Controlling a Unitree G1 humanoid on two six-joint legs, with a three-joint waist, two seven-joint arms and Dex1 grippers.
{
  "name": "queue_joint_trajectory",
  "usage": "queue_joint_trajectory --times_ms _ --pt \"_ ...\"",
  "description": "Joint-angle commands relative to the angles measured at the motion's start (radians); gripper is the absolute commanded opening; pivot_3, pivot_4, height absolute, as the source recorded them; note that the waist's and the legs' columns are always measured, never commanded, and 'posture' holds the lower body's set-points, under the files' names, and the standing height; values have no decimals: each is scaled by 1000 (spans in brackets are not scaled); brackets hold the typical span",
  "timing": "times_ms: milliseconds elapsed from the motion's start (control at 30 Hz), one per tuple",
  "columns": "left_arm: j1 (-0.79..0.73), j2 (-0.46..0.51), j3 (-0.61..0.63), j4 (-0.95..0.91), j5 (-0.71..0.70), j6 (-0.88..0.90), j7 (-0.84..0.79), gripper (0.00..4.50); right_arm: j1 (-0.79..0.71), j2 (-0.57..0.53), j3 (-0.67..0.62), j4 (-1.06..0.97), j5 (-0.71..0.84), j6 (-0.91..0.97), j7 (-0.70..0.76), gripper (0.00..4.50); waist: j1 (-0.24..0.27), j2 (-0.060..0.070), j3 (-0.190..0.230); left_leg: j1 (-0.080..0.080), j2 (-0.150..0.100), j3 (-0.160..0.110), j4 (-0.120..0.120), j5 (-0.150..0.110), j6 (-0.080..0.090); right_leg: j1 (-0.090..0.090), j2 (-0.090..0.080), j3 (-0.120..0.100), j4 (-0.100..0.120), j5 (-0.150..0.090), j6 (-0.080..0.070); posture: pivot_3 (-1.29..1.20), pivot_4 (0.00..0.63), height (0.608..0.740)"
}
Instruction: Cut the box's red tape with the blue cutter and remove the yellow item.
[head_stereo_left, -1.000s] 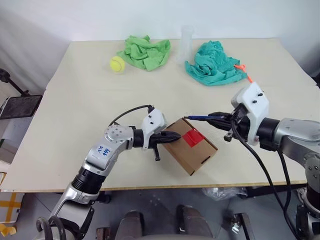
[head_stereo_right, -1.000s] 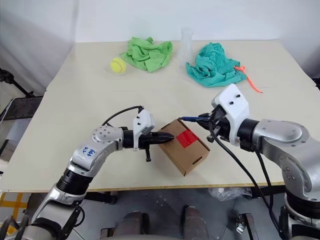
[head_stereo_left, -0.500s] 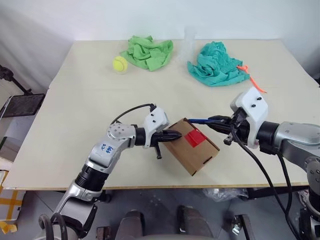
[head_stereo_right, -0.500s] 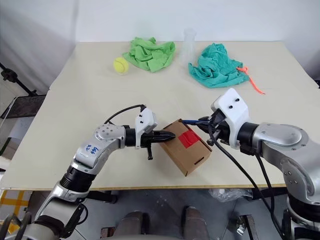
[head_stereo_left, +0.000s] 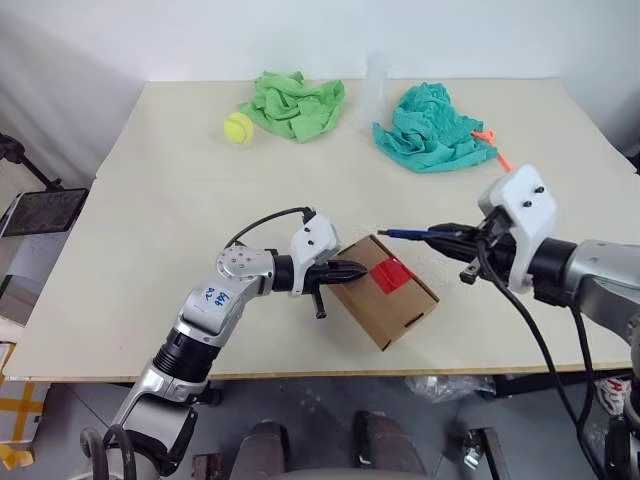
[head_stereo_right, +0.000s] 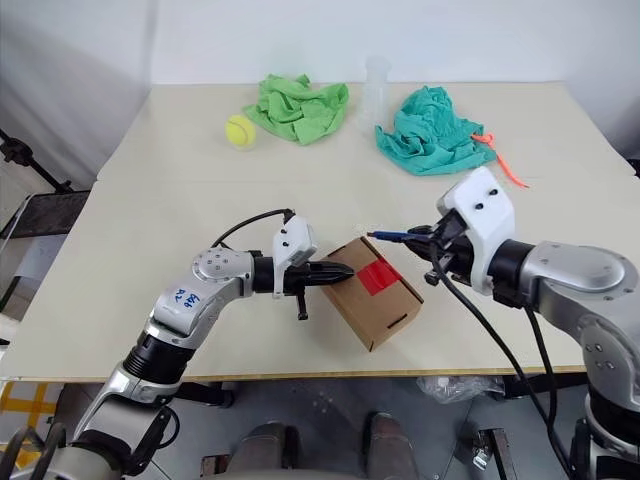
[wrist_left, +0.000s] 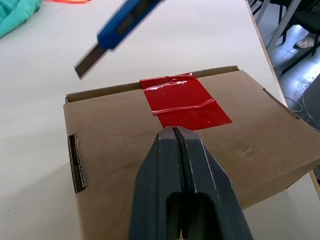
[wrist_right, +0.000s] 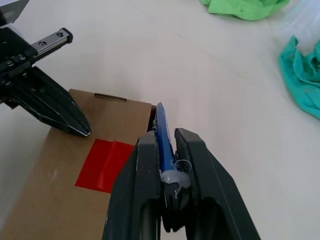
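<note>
Cardboard of the box (head_stereo_left: 385, 300) is pressed by the closed left tool (head_stereo_left: 358, 269), whose tips rest just beside the red tape (head_stereo_left: 388, 275). Opposite, the blue cutter (head_stereo_left: 412, 234) is gripped between the fingers of the right tool (head_stereo_left: 462, 237), its tip held above the box edge. Farther off on the tabletop (head_stereo_left: 180, 200), a teal cloth (head_stereo_left: 430, 128) is seen.

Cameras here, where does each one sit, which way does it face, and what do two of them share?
Left and right eye views: on the head, looking forward and down over the table; both arms show.
Left wrist view: along the shut left gripper, resting on the box beside the red tape.
Right wrist view: along the right gripper, clamped on the blue cutter.
Both wrist views share box, tape and cutter.
</note>
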Motion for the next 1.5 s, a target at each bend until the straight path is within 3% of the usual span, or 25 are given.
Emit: queue_joint_trajectory --times_ms 33,567,900,1500 --pt "-17 -9 -1 -5 5 -18 -6 18 14 -15 -23 -24 16 -6 -10 163 0 0 0 0 0 0 0 0 0 0 0 0 0 0 0 0 150 740" --pt "-20 -7 -1 -12 11 -9 -5 18 114 -47 -32 -42 68 25 -24 163 0 0 0 0 0 0 1 0 1 1 0 0 0 0 0 0 150 740" --pt "-37 -17 -25 -18 41 38 27 18 16 -107 -8 -7 137 142 -23 163 0 0 0 1 0 -2 1 -1 1 4 0 -1 -1 0 0 0 150 740" --pt "-111 34 -237 -164 110 450 95 18 -168 -141 95 51 196 322 -8 163 0 0 0 5 0 -7 1 -2 3 12 0 -5 -5 0 0 0 150 740"
